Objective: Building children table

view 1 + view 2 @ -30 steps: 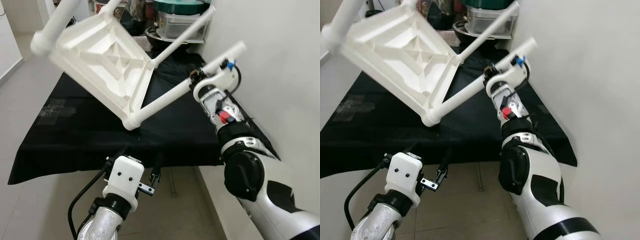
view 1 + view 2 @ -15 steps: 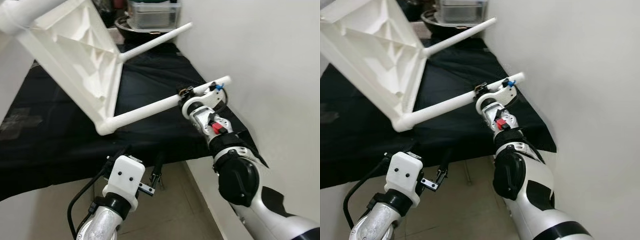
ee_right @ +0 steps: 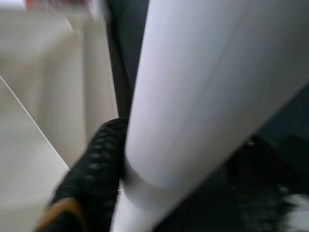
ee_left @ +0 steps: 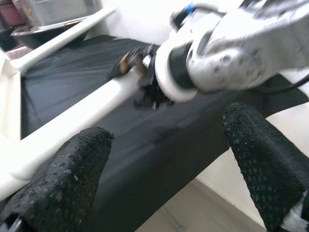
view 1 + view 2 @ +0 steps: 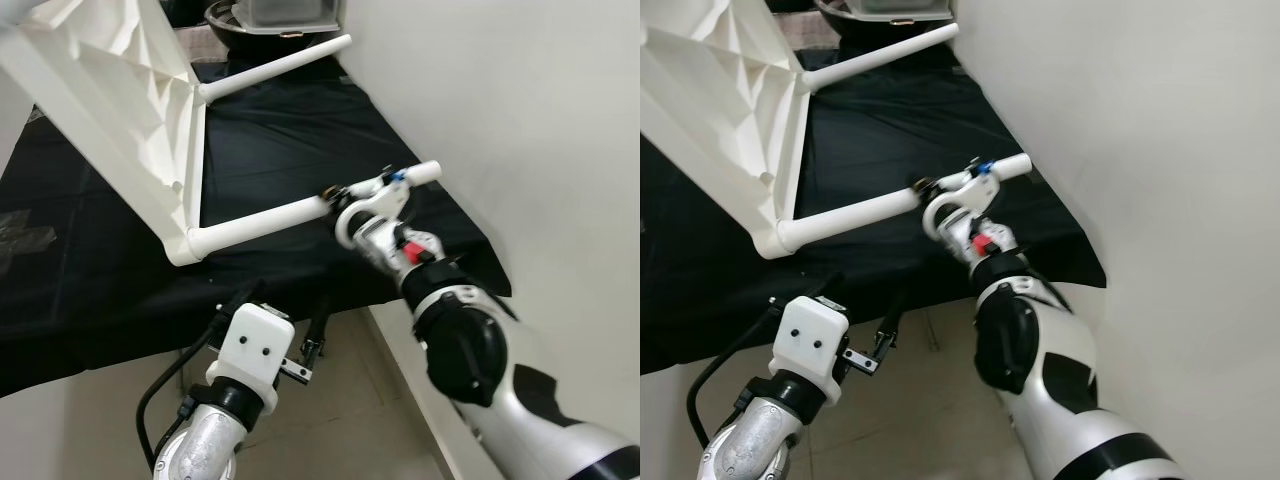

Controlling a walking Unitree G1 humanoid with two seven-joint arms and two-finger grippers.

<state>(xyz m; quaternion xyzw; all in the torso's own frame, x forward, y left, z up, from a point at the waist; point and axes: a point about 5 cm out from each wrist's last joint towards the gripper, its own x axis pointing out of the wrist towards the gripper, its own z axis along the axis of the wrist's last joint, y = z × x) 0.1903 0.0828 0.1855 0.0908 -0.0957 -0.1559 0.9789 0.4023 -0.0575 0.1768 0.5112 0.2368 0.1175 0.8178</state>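
Currently, the left gripper (image 5: 285, 345) is idle above and near the front edge of the black cloth-covered work surface (image 5: 270, 150), its fingers (image 4: 63, 179) spread and empty. The white ribbed plastic children's table top (image 5: 110, 110) is tilted on edge above the cloth, legs attached. The right gripper (image 5: 335, 192) is clamped around one white tubular leg (image 5: 265, 218). The step appears to be turning the assembled table upright; the next move likely requires rotating it by that leg.
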